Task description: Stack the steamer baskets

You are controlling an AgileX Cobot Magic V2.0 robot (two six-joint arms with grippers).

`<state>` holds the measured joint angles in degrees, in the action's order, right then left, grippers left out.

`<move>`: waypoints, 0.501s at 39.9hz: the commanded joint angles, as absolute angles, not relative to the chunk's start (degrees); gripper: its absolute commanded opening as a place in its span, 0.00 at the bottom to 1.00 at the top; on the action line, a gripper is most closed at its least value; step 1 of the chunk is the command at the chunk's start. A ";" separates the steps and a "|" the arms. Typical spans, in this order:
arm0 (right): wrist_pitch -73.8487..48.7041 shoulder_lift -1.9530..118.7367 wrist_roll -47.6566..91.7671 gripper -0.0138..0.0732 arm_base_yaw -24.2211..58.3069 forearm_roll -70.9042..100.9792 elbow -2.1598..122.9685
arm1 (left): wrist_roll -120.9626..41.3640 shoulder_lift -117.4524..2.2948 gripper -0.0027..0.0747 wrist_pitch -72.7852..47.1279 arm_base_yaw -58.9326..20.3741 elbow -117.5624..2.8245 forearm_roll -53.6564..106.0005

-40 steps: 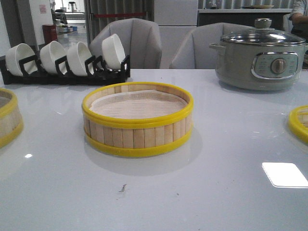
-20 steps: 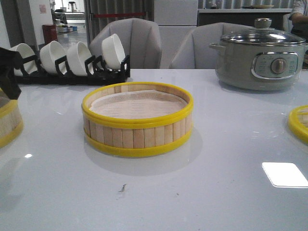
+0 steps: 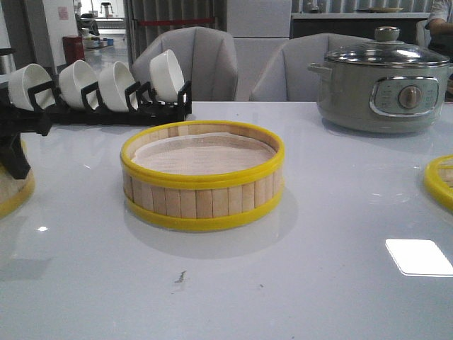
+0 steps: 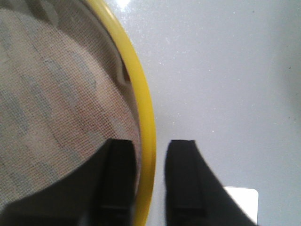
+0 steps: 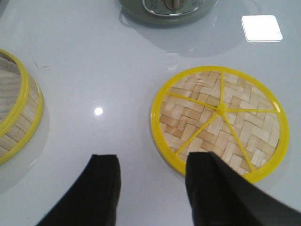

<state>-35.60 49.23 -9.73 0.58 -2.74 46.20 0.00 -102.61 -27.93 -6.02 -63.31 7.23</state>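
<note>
A steamer basket (image 3: 202, 180) with pale slat walls, yellow rims and a white liner stands in the middle of the table. A second basket (image 3: 15, 193) sits at the left edge. My left gripper (image 3: 13, 152) is down on it. In the left wrist view the gripper (image 4: 151, 147) is open and straddles the yellow rim (image 4: 141, 103), one finger inside over the mesh liner (image 4: 56, 94), the other outside with a small gap. The woven lid (image 5: 218, 122) lies at the right, also seen in the front view (image 3: 440, 180). My right gripper (image 5: 150, 162) is open and empty beside it.
A grey electric pot (image 3: 382, 81) stands at the back right. A black rack with white bowls (image 3: 95, 88) stands at the back left, just behind my left arm. Two grey chairs (image 3: 191, 60) are behind the table. The middle basket also shows in the right wrist view (image 5: 16, 117).
My left arm has come in from the left and moved down over the left basket. The middle basket and the lid have not moved.
</note>
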 commanded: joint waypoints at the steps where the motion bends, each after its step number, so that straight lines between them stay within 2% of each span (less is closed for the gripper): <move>1: -31.27 48.98 -9.33 0.65 0.48 -3.70 48.41 | 0.00 -100.16 0.17 -25.58 -6.12 -65.83 8.62; 9: -30.62 48.98 -9.33 0.65 0.48 -3.70 48.41 | 0.00 -98.99 0.14 -32.87 -8.75 -72.47 12.93; 20: -30.42 48.98 -9.33 0.65 0.48 -3.70 48.41 | 0.00 -97.43 0.15 -36.78 -23.08 -86.62 13.84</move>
